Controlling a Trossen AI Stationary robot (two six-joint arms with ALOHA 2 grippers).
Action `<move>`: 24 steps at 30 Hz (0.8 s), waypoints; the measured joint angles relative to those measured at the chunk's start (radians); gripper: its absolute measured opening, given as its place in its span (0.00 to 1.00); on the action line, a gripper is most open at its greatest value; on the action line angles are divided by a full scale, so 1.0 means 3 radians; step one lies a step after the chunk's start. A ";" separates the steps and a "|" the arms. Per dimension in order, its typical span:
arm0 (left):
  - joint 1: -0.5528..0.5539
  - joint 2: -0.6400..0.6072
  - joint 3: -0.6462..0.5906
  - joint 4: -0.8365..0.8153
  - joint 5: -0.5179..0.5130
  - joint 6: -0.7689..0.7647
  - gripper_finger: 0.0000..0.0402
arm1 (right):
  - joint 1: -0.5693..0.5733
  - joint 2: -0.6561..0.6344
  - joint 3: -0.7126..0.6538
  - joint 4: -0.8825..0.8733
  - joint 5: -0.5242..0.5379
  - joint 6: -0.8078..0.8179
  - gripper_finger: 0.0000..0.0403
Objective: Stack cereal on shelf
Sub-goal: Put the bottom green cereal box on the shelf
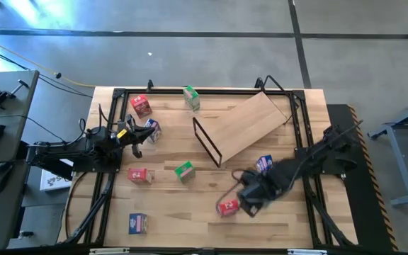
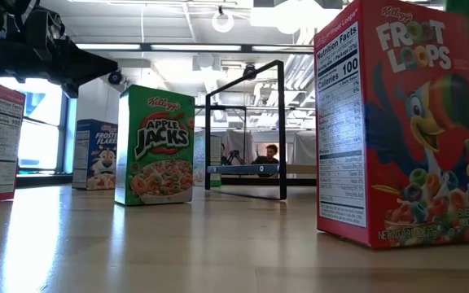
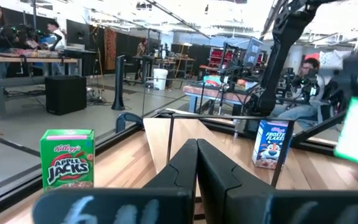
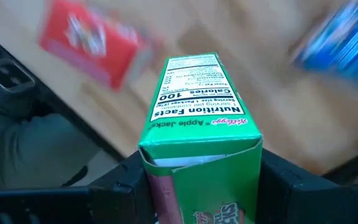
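The shelf (image 1: 250,126) — the slanted plywood board with a black wire frame at its lower edge — stands at the far middle of the desk (image 1: 211,212), and as far as the high view shows, no box lies on it yet, so the stacking seems to be at its very beginning. The right end effector (image 4: 201,168) is closed on a green Apple Jacks box (image 4: 197,124): in the right wrist view the box sits between the two dark fingers, with its nutrition panel turned to the camera. From above, this arm reaches over the near right part of the desk, in front of the shelf, and a red box (image 1: 227,207) and a blue box (image 1: 263,163) lie just beside it. The left end effector (image 3: 196,163) is shut and holds nothing; it waits at the left side of the desk, pointing toward the shelf. The other cereal is spread over the desk: a red box (image 1: 141,105) and a green box (image 1: 191,98) near the far edge, a blue box (image 1: 151,130) close to the left end effector, a red box (image 1: 139,175) and a green box (image 1: 184,171) in the middle, and a blue box (image 1: 139,224) at the near edge. My judgement is that one box is in hand and on the way — all the others remain to be picked up and placed.
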 joint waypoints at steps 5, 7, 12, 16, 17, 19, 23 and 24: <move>0.0000 -0.0001 0.0000 -0.0014 -0.0010 0.0028 0.01 | -0.0556 -0.0002 0.0497 -0.0418 0.0365 -0.1120 0.44; 0.0000 0.0000 0.0000 -0.0022 -0.0024 0.0071 0.01 | -0.0863 -0.0002 0.0594 -0.0400 0.0418 -0.1716 0.44; 0.0000 0.0000 0.0000 -0.0077 -0.0151 0.0105 0.01 | -0.1741 -0.0001 0.0669 -0.0408 0.0432 -0.3223 0.44; 0.0000 -0.0001 0.0000 -0.0141 -0.0223 0.0136 0.01 | -0.2441 0.0000 0.0668 -0.0395 0.0500 -0.4362 0.44; 0.0000 -0.0001 0.0000 -0.0145 -0.0239 0.0149 0.01 | -0.2594 0.0004 0.0668 -0.0391 0.0572 -0.4640 0.44; 0.0000 -0.0001 0.0000 -0.0166 -0.0276 0.0177 0.01 | -0.2869 0.0037 0.0668 -0.0389 0.0708 -0.5157 0.44; 0.0000 0.0000 0.0000 -0.0177 -0.0351 0.0195 0.01 | -0.3285 0.0197 0.0668 -0.0305 0.0851 -0.5963 0.44; 0.0000 0.0000 0.0000 -0.0177 -0.0358 0.0206 0.01 | -0.3365 0.0252 0.0668 -0.0272 0.0854 -0.6109 0.44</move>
